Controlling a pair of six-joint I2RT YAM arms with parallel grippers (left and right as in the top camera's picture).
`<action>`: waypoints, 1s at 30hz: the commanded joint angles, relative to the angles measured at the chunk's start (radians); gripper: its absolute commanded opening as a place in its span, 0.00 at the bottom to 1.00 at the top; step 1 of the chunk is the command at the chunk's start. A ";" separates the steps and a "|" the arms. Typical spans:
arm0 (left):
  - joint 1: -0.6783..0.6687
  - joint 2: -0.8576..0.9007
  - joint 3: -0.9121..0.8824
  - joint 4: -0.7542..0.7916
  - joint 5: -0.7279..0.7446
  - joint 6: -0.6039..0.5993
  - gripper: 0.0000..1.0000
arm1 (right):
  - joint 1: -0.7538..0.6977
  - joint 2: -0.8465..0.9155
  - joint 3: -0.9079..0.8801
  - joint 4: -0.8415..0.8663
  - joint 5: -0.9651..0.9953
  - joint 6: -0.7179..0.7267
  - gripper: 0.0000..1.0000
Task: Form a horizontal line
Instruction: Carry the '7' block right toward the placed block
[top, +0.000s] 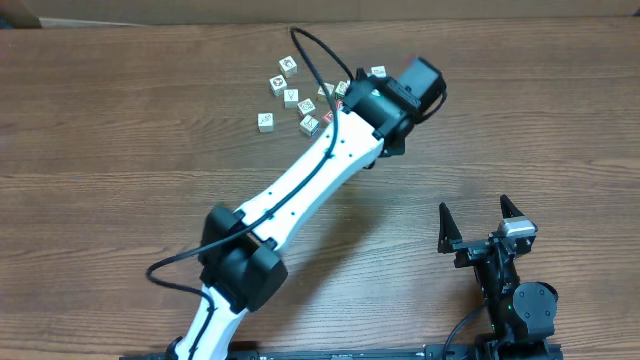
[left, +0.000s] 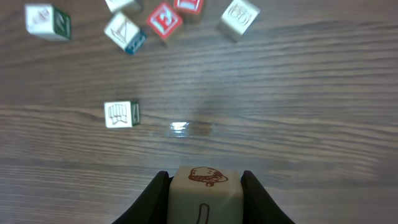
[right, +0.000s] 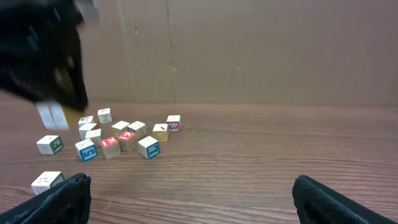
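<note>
Gripping pale cream cube (left: 205, 200), brown picture on top face, left tool (left: 204, 184) sat narrow, clamped on both sides. Loose cubes (top: 291, 97) lay clustered at far bench (top: 120, 150) centre, two red-faced, not in a straight row. Right tool (top: 474, 210) wide, holding nothing.

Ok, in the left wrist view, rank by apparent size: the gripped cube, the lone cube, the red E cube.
Largest: gripped cube, though nearest the camera.
Then lone cube and red E cube, about alike; not ranked.
</note>
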 joint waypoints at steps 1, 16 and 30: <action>0.004 0.037 -0.065 0.030 -0.043 -0.067 0.14 | 0.004 -0.006 -0.010 0.006 0.001 -0.005 1.00; 0.020 0.064 -0.275 0.184 -0.040 0.015 0.11 | 0.004 -0.006 -0.010 0.006 0.001 -0.005 1.00; 0.062 0.064 -0.360 0.278 -0.040 0.063 0.11 | 0.004 -0.006 -0.010 0.006 0.001 -0.005 1.00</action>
